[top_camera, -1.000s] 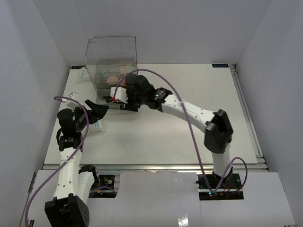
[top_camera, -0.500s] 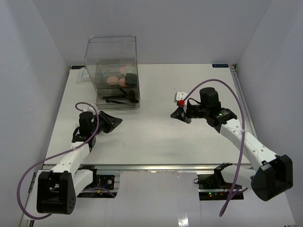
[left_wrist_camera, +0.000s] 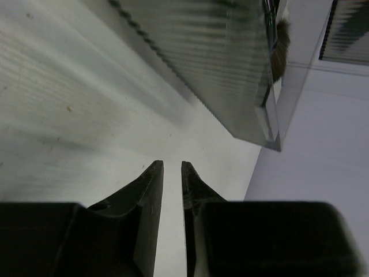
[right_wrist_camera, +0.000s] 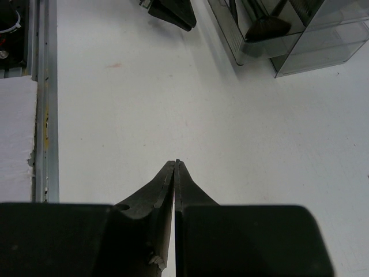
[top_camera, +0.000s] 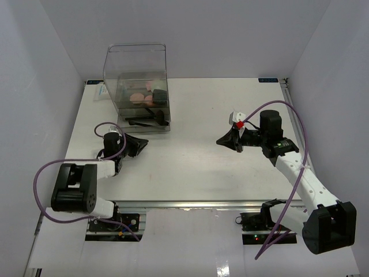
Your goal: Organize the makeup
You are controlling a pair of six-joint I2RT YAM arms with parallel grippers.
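At the far left of the counter point(top_camera: 190, 167), the makeup sits inside a tall clear box point(top_camera: 135, 57). Through the box walls, two round pink discs point(top_camera: 137, 97) show side by side. Just right of them is a black square compact point(top_camera: 159, 95), and slim black brushes point(top_camera: 147, 120) lie along the floor of the box at its near side. The left wrist view catches the brown bristles of one brush point(left_wrist_camera: 281, 52) behind the ribbed clear wall. Smaller pieces further in are too blurred to tell apart.

The left end effector point(top_camera: 141, 142) lies low over the counter just near of the box, pointing right. Its fingers point(left_wrist_camera: 151, 184) are only a narrow slit apart, with nothing between them, and they do not touch the box.

The right end effector point(top_camera: 221, 140) hangs over the bare middle of the counter, well apart from the box and pointing left toward it. Its fingers point(right_wrist_camera: 164, 182) are pressed together to a single tip and grip nothing. Its wrist view shows the box point(right_wrist_camera: 323, 34) and a brush head point(right_wrist_camera: 268, 26) far off at the top right
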